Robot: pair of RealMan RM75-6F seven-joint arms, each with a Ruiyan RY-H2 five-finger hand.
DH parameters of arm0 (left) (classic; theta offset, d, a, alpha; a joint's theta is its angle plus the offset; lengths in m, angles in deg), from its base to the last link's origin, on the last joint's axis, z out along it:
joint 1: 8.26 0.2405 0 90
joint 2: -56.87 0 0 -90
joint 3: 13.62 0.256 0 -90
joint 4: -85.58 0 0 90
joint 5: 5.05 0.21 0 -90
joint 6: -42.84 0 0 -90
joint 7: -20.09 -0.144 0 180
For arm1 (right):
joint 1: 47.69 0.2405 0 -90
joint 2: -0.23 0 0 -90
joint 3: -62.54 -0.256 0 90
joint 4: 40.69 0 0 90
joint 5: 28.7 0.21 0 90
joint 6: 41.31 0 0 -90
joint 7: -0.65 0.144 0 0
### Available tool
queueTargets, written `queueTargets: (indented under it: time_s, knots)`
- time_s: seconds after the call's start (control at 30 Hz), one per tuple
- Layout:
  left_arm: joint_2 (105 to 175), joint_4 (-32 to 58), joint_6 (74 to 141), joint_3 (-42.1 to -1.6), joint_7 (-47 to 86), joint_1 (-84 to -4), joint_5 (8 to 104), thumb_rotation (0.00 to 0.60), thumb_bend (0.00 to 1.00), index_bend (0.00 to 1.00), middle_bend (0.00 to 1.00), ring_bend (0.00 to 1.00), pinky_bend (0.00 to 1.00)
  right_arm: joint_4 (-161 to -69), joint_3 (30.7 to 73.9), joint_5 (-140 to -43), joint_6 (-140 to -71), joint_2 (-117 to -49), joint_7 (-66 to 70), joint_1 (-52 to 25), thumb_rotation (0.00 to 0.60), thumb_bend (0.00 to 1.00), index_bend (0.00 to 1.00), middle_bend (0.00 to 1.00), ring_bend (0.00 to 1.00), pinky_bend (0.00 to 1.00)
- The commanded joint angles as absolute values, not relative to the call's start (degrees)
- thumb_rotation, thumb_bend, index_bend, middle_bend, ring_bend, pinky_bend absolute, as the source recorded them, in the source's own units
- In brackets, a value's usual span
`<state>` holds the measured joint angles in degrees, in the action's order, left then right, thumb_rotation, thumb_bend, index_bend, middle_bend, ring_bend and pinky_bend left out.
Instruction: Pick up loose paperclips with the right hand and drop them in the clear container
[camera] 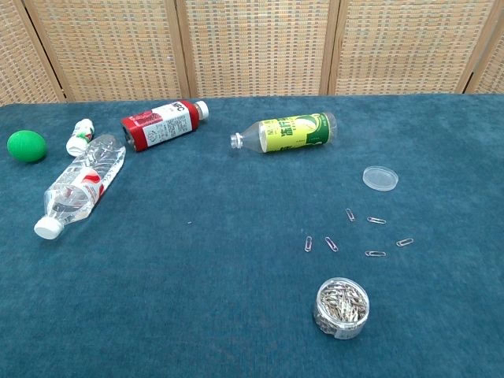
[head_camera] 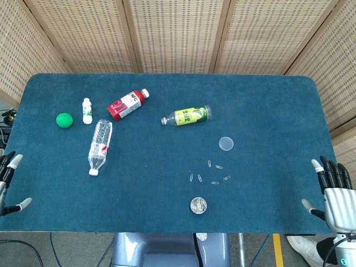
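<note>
A blue table (head_camera: 167,167) holds loose paperclips (camera: 354,236) just beyond the clear container (camera: 342,307), easy to reach. The right robot hand (head_camera: 334,192) waits spread and empty at the right edge

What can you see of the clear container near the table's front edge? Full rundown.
The clear container is a small round, squat tub of transparent plastic, standing upright and open-topped on the blue cloth table, near the front edge. It is heaped almost to the rim with silvery paperclips. A round clear lid lies apart, farther back. Six loose paperclips lie just behind it, none touching. Neither hand touches it.
</note>
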<state>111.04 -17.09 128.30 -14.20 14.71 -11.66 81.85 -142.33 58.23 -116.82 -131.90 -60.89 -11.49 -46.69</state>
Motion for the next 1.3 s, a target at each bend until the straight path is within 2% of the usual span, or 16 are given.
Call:
queueTargets:
  time_s: [0.03,0.13,0.3,0.53,0.87,1.1,1.3]
  knots:
    - [111.1,-17.1,128.3,-14.2,14.7,-11.7,81.8,0.600,0.00,0.00,0.00,0.00,0.00,-142.3,58.3,-116.9,-131.6,-60.9,-11.6,-46.6,0.600,0.00,0.00,0.00,0.00,0.00]
    - [111.2,-17.2,128.4,-14.2,14.4,-11.6,81.9,0.600,0.00,0.00,0.00,0.00,0.00,-142.0,58.6,-117.4,-130.5,-61.1,-10.7,-46.0,0.600,0.00,0.03,0.00,0.00,0.00]
    - [112.0,-17.1,128.3,-14.2,12.7,-11.7,82.0,0.600,0.00,0.00,0.00,0.00,0.00,-138.9,58.2,-119.3,-124.4,-61.5,-7.2,-41.4,0.600,0.00,0.15,0.00,0.00,0.00]
    - [113.0,-17.3,126.9,-14.7,10.3,-12.3,80.1,0.600,0.00,0.00,0.00,0.00,0.00,-137.0,58.0,-120.0,-109.7,-62.8,-2.3,-31.6,0.600,0.01,0.28,0.00,0.00,0.00]
    - [114.4,-16.6,124.9,-15.1,7.9,-13.3,77.9,0.600,0.00,0.00,0.00,0.00,0.00,-127.0,56.7,-119.5,-100.7,-72.6,-2.1,-22.7,0.600,0.13,0.39,0.00,0.00,0.00]
    - [114.8,-16.5,124.4,-15.1,7.3,-13.5,77.2,0.600,0.00,0.00,0.00,0.00,0.00,-123.4,56.8,-116.7,-95.8,-75.8,-3.6,-19.5,0.600,0.32,0.42,0.00,0.00,0.00]
    - [114.9,-16.5,124.4,-15.0,7.2,-13.6,77.2,0.600,0.00,0.00,0.00,0.00,0.00,-121.3,57.4,-114.9,-93.6,-79.0,-4.4,-17.7,0.600,0.35,0.43,0.00,0.00,0.00]
